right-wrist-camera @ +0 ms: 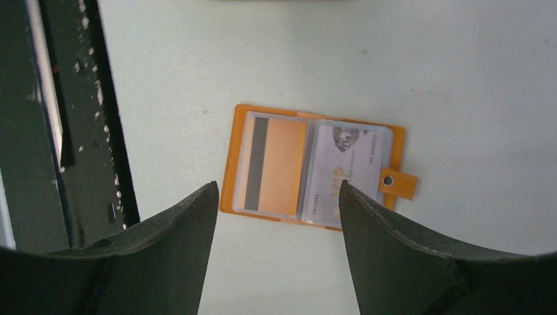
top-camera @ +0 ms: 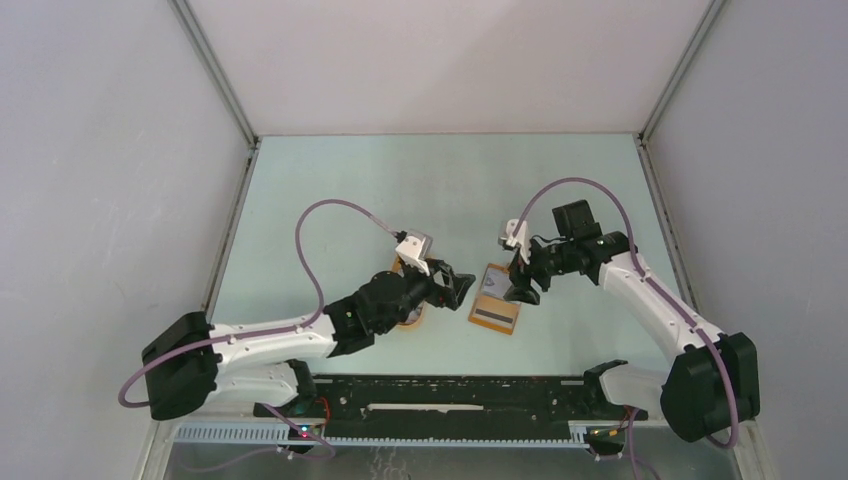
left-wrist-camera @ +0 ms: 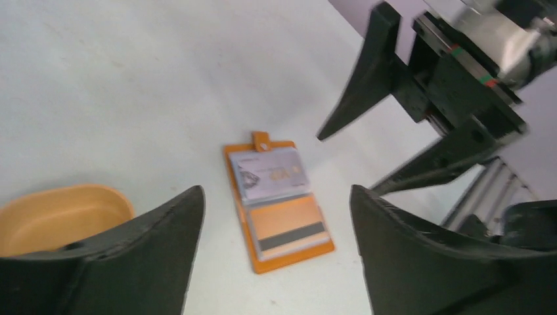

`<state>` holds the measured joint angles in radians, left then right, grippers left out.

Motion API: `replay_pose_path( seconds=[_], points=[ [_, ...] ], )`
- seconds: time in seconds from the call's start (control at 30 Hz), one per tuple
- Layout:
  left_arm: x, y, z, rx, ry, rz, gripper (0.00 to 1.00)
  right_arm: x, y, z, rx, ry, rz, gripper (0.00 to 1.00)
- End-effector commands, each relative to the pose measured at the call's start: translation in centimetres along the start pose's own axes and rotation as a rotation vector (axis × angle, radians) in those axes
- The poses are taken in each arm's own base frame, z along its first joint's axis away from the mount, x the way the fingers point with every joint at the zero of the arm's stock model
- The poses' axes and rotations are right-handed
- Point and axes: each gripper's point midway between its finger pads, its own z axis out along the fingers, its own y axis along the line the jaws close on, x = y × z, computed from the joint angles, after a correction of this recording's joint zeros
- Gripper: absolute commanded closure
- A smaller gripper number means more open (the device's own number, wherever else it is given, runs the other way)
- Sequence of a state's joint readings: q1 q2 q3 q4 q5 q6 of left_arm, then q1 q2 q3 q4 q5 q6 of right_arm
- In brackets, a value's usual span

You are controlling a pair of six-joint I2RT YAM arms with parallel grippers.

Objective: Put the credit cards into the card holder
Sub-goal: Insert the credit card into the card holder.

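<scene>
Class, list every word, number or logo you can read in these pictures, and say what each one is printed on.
"VIP": gold letters on the pale card in the open card holder, seen from the right wrist.
Small print along that card's edge: too small to read.
Orange card with the dark stripe: no text visible.
Left wrist view: the pale card's print is blurred.

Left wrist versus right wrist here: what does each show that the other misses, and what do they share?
Only left wrist: the tray at lower left, the left gripper with its fingers open, and the right gripper, open and empty, beyond the wallet. Only right wrist: the pale card with print sharp enough to read. Both: the wallet open flat on the table, the pale card in one half, a striped orange card in the other.
</scene>
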<state>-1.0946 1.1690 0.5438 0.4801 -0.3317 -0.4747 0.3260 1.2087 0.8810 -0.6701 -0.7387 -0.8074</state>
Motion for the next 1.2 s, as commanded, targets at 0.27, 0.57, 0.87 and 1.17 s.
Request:
replay_pose_path(
  seconds=[0.27, 0.57, 0.87, 1.17],
  points=[
    [-2.3, -1.3, 0.1, 0.149, -0.084, 0.054, 0.02, 0.9, 0.0, 0.0, 0.0, -0.06, -0.147, 0.17],
    [4.0, -4.7, 1.2, 0.364, 0.153, 0.022, 0.26, 1.9, -7.0, 0.4, 0.057, 0.047, 0.034, 0.2],
    [6.1, -2.3, 0.9, 0.281, 0.157, -0.034, 0.37, 3.3, -7.7, 0.7, -0.246, 0.139, -0.627, 0.11],
    [6.2, 0.4, -0.5, 0.193, 0.103, -0.007, 0.37, 4.5, -10.6, 4.4, -0.365, 0.29, -0.657, 0.25]
  ],
)
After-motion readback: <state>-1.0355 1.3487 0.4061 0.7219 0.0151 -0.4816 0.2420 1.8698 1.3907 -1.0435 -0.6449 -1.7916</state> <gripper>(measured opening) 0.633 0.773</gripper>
